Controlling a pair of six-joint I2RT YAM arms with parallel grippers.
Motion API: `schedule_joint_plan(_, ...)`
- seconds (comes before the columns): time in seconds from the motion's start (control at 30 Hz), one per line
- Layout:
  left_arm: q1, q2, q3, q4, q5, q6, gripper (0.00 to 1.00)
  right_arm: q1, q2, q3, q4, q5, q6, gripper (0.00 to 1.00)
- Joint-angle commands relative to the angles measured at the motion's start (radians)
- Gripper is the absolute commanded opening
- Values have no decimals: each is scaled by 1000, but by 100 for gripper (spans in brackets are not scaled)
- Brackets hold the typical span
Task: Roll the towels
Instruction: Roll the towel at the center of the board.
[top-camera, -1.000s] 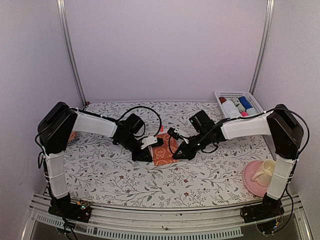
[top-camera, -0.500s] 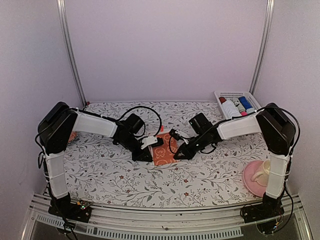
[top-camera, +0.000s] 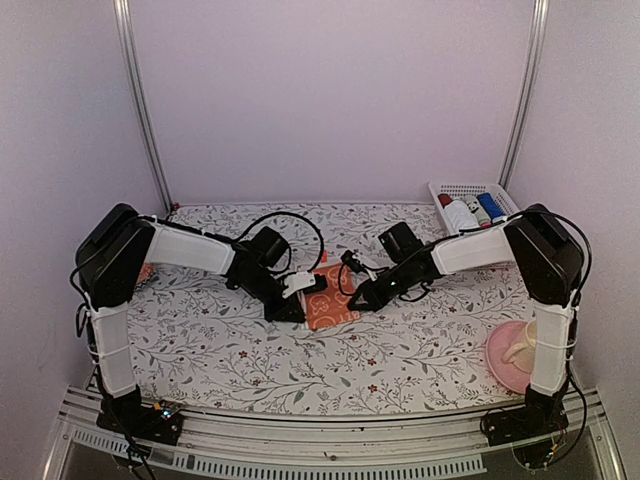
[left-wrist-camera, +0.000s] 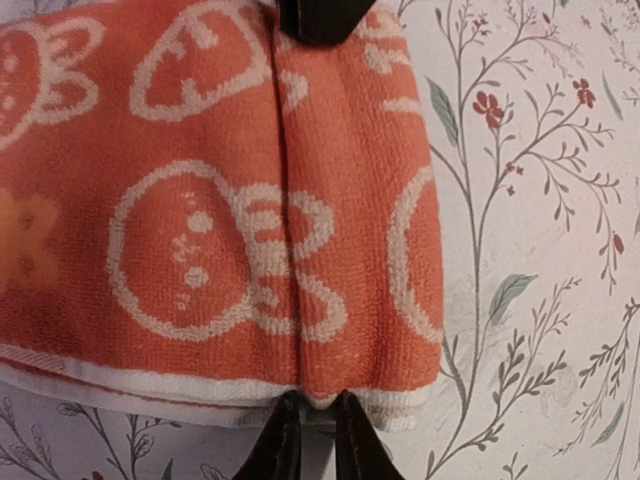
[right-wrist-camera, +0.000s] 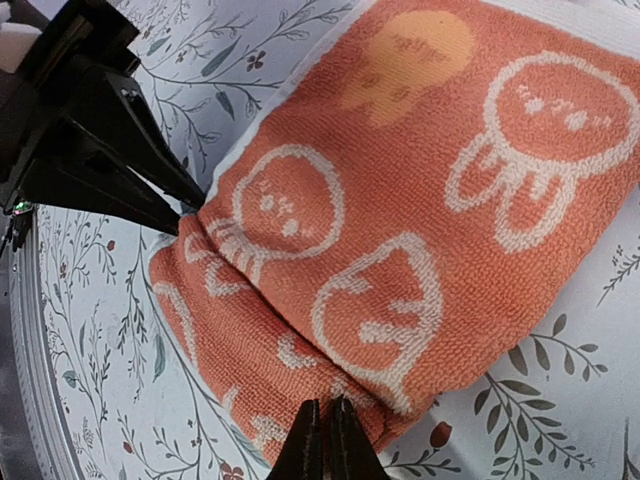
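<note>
The left claw (left-wrist-camera: 312, 418) is pinched almost closed on the hem of the orange-red towel (left-wrist-camera: 200, 220), at one end of a raised fold. The right claw (right-wrist-camera: 322, 428) is nipped tight on the fold's other end. Over the last second the right arm has drawn inward and slightly back, skewing the towel at the middle of the bench (top-camera: 200, 340). I judge the roll barely begun. A white basket (top-camera: 503, 197) at the far right holds white, blue and red rolls, and a pink plate (top-camera: 497, 365) carries a pale cup (top-camera: 530, 340).
</note>
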Motion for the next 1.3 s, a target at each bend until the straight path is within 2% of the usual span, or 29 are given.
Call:
schedule_joint_plan(0.0,-7,26,-31,-26,-145,15,17,-11,53,35,7,33,47,8)
schedule_joint_plan(0.23,-24,-4,-54,7,-208,29,46,-11,81,32,-29,34,51,7)
schedule_joint_plan(0.37,-24,-81,-92,61,-225,57,54,-11,77,12,-31,27,51,8)
schedule_joint_plan(0.67,-78,-256,-311,304,-225,253,55,-11,105,28,-32,5,104,12)
schedule_joint_plan(0.87,-181,-315,-465,505,-344,363,55,-11,109,34,-33,-4,124,13)
schedule_joint_plan(1.03,-231,-283,-474,622,-461,374,54,-11,110,33,-32,-25,133,13)
schedule_joint_plan(1.27,-285,-208,-469,680,-555,421,53,-11,107,34,-31,-27,139,12)
